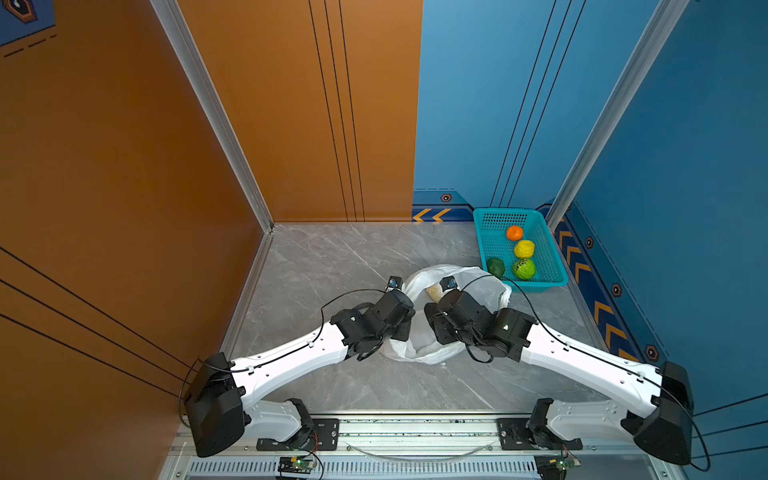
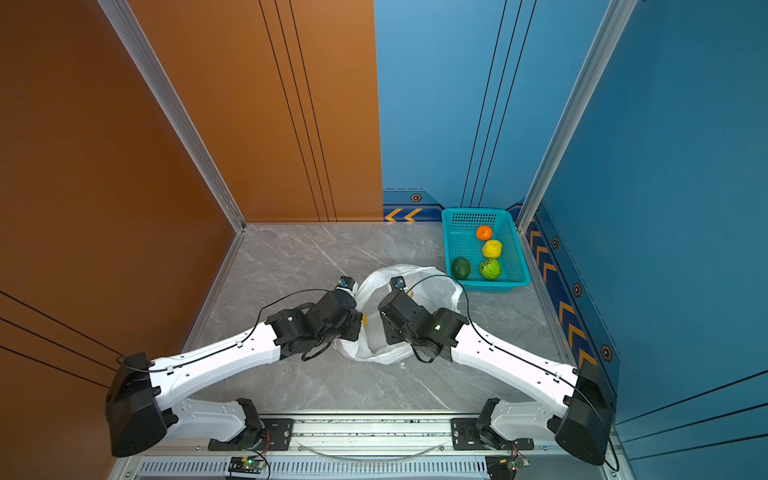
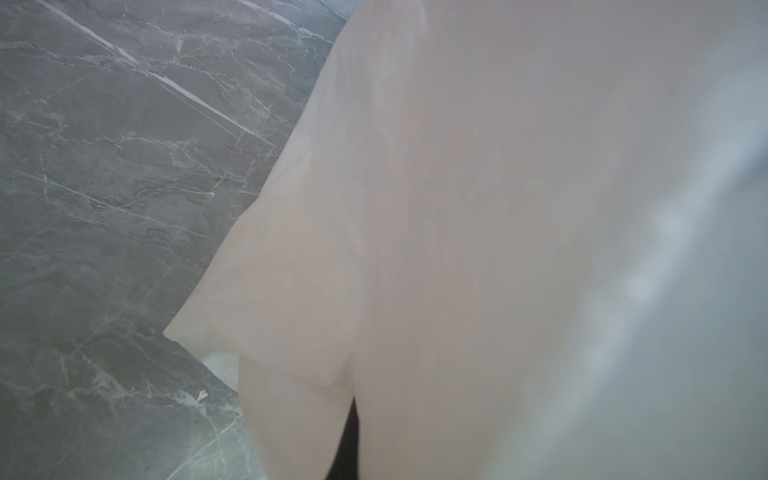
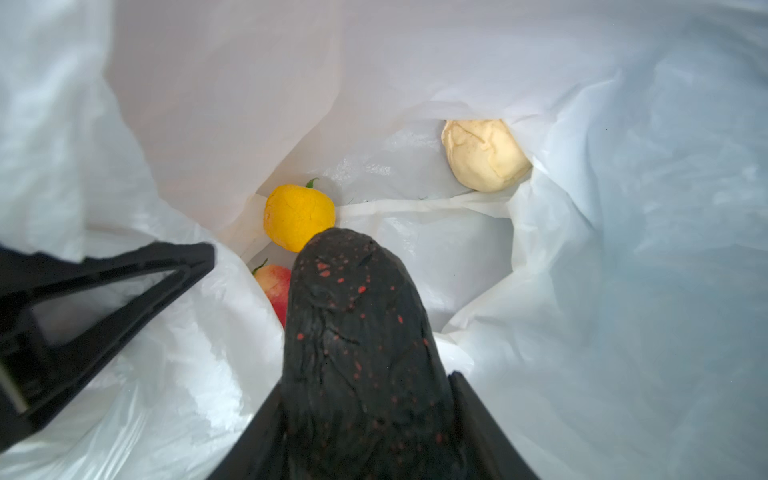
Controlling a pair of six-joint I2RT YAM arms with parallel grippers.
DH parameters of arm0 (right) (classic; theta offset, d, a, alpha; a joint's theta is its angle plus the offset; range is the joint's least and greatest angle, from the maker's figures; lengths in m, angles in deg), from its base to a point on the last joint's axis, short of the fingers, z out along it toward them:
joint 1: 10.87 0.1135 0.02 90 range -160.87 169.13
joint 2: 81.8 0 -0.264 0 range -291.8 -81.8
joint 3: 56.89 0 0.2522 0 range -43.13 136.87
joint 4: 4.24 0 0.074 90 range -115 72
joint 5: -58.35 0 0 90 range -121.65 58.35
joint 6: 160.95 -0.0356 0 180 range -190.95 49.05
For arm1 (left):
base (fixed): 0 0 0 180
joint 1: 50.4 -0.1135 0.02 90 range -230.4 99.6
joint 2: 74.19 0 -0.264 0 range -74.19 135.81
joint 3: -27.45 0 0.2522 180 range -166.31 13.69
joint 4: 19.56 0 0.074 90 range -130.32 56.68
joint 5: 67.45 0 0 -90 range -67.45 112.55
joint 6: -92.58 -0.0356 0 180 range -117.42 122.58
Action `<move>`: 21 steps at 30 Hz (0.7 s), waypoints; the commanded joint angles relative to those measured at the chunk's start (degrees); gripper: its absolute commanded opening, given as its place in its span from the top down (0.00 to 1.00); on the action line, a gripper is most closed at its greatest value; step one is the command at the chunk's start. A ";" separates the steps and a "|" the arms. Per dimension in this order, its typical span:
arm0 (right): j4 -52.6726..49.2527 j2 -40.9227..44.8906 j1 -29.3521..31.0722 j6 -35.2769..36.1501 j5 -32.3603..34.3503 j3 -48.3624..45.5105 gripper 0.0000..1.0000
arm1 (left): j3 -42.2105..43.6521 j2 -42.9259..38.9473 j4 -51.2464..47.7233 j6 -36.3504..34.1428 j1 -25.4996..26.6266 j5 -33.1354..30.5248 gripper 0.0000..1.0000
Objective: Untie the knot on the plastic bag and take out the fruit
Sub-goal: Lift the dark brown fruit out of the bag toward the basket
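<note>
The left hand [image 1: 407, 328] is pressed together on the rim of the plastic bag [image 1: 428, 353]. The right hand [image 1: 432, 322], inside the bag, pinches the near-black fruit [image 4: 357, 353]; the yellow fruit [image 4: 299, 216], pinkish fruit [image 4: 276, 286] and cream fruit [image 4: 484, 153] lie beyond its fingertips.

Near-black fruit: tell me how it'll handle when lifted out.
The near-black fruit looks rough and cracked, so probably grippy, not slippery. Long and rounded, it may roll once set down. The crumpled plastic bag could cling.
</note>
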 commanded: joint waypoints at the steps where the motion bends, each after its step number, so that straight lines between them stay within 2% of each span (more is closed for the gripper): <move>1: -8.85 3.27 -0.14 -1.15 0.30 3.96 0.62 | -1.40 -0.08 -0.54 -0.97 -0.34 1.09 1.00; 5: -14.17 5.39 -2.17 1.30 0.12 9.76 0.62 | -1.82 0.43 -0.55 -1.30 -0.39 1.71 1.00; 8: -16.27 6.29 -7.56 3.95 -1.58 14.04 0.62 | -2.28 1.14 -0.61 -1.45 -0.09 2.61 1.00; 14: -16.35 5.18 -26.35 9.82 -9.18 22.20 0.62 | -2.33 1.18 -0.59 -1.74 0.71 3.48 1.00; 21: -13.18 -2.84 -45.50 13.27 -16.10 28.06 0.61 | -2.16 0.12 -0.64 -1.83 0.93 6.07 1.00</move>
